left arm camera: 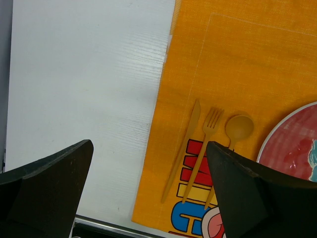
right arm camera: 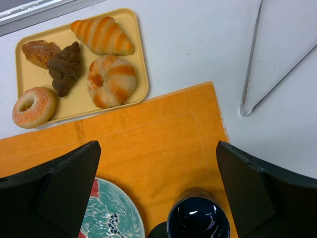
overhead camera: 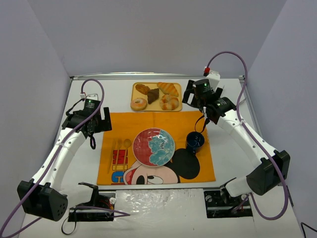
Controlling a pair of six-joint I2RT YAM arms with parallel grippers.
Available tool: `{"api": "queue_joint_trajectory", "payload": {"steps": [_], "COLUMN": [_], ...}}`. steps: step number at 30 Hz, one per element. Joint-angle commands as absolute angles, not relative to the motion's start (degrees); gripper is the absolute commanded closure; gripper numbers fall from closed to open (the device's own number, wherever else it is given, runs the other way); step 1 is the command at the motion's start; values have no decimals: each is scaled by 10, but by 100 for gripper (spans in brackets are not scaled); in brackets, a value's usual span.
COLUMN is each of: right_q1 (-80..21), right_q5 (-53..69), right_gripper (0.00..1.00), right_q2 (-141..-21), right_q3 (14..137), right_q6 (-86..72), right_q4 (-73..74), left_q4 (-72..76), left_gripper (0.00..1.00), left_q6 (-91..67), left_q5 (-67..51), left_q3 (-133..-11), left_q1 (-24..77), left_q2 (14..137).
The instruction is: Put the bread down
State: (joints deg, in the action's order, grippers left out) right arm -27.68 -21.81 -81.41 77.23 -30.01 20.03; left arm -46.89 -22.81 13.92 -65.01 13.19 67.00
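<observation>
the bread sits in a pale yellow rectangular plastic tray (right arm camera: 72,106) at the far edge of the white tabletop (left arm camera: 89,74). there are five pieces: an orange-striped croissant (right arm camera: 101,35), a small brown crusty roll (right arm camera: 38,51), a dark chocolate-brown pastry (right arm camera: 64,68) touching that roll, a round striped twisted bun (right arm camera: 111,81), and a pink sugared ring doughnut (right arm camera: 33,106) in the tray's corner. none of them is held.

just nearer than the tray lies an orange cloth placemat (right arm camera: 148,124) with a cartoon mouse print. on it rest a round red and teal ceramic plate (overhead camera: 153,147) near the middle and a dark blue glossy cup (right arm camera: 198,219) to the plate's right. an orange plastic knife (left arm camera: 182,151), an orange plastic fork (left arm camera: 202,151) and an orange plastic spoon (left arm camera: 238,128) lie side by side to the plate's left.

the right tool (right arm camera: 157,144) hangs over the mat's far right part, between tray and cup, its black fingers spread wide and empty. the left tool (left arm camera: 148,144) hangs over the mat's left edge beside the knife, also spread wide, pinching nothing.
</observation>
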Motion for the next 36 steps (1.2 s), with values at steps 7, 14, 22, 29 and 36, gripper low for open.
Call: {"api": "queue_joint_trajectory", "payload": {"steps": [7, 14, 22, 29, 36], "right_q1": [-273, -241, -118, -71, -49], "right_q5": [-245, -286, -245, -235, -258], "right_gripper": [0, 0, 0, 0, 0], "right_q2": [-805, -880, -999, -1058, -1078], "right_q3": [773, 825, 922, 972, 967], "right_q6": [-311, -333, -346, -337, -383], "right_q4": [178, 211, 250, 271, 295], "left_q4": [-451, -453, -453, -436, -404], "left_gripper": [3, 3, 3, 3, 3], "left_q6": [-230, -229, -223, -226, -240], "left_q5": [149, 147, 150, 143, 130], "left_q3": [-690, -706, -740, -745, -725], "left_q1": [137, 137, 136, 135, 135], "left_q2": [659, 669, 695, 708, 705]}}
